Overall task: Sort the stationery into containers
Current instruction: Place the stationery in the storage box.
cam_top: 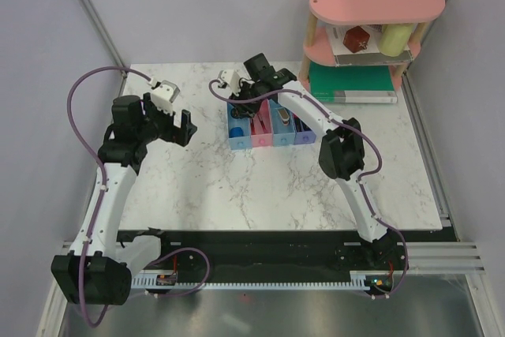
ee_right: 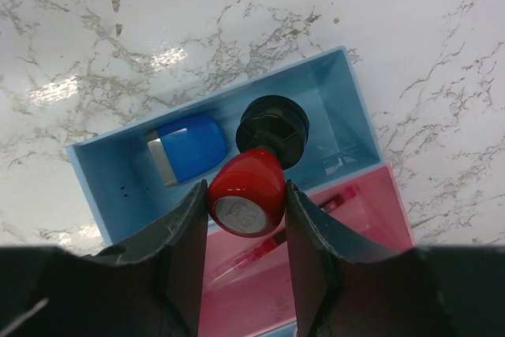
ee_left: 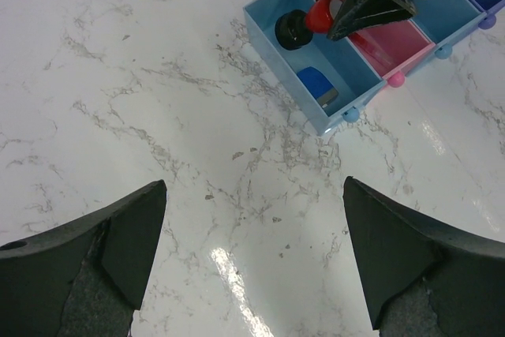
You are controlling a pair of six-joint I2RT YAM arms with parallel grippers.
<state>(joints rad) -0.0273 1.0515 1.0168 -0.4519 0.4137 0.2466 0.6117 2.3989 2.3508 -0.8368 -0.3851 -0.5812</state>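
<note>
Right gripper (ee_right: pixel 246 195): clamped on the glossy red dome of the red-black stub (ee_right: pixel 270 128).
Stub axis: runs away from the fingertips, round black end toward the plastic blue bin (ee_right: pixel 341 88) below.
Blue eraser (ee_right: pixel 189 147): rounded, silver-ended, lying in that bin beside the fingertips.
Left gripper (ee_left: pixel 252 258): spread wide above the marble-patterned table (ee_left: pixel 118 76).
</note>
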